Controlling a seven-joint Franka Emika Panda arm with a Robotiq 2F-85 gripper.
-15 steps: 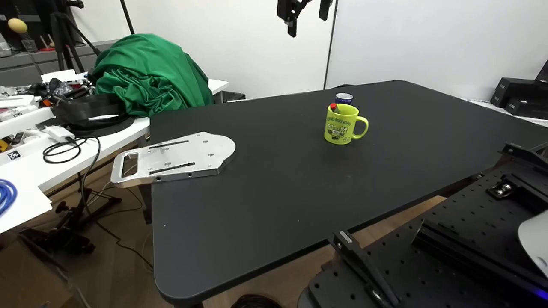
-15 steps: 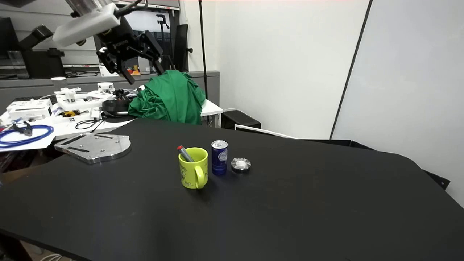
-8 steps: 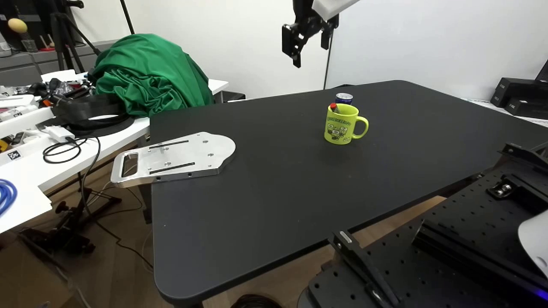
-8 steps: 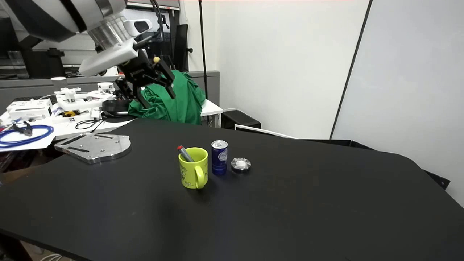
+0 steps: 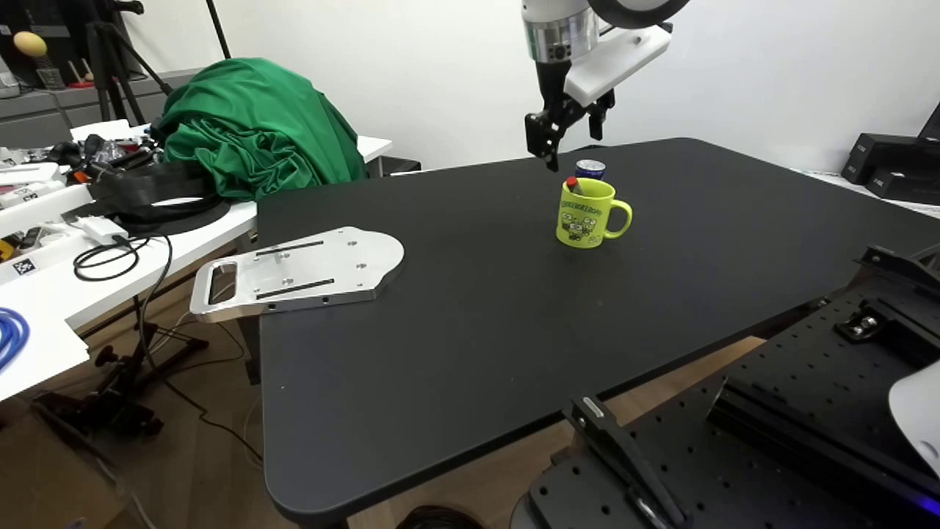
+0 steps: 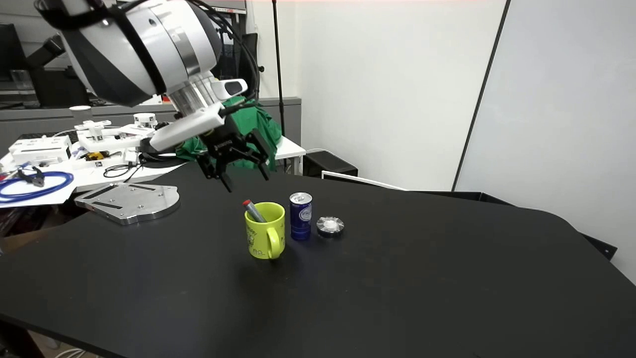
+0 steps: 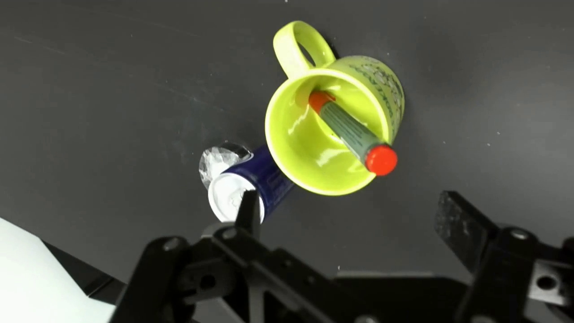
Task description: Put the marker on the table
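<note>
Nearest in the wrist view, the claw stands with its fingers wide apart, gripping nothing; the black table shows between them. At 12 o'clock from that gap is the yellow-green mug, upright, and the marker slants inside it, its upper red end jutting over the rim at 4 o'clock, its lower end pointing toward 11. So the marker is in the mug, not on the table, and I judge the task barely begun: the claw seems placed for an approach, while gripping, drawing the marker clear of the rim, laying it down and letting go are all left to do. Just beside the mug, at 8 o'clock, is a blue can, with a clear-wrapped disc beyond it. Farther off, in an exterior view, a silver plate overhangs the table's edge at 9 o'clock from the mug, and a green cloth is heaped past it, nearer 10.
</note>
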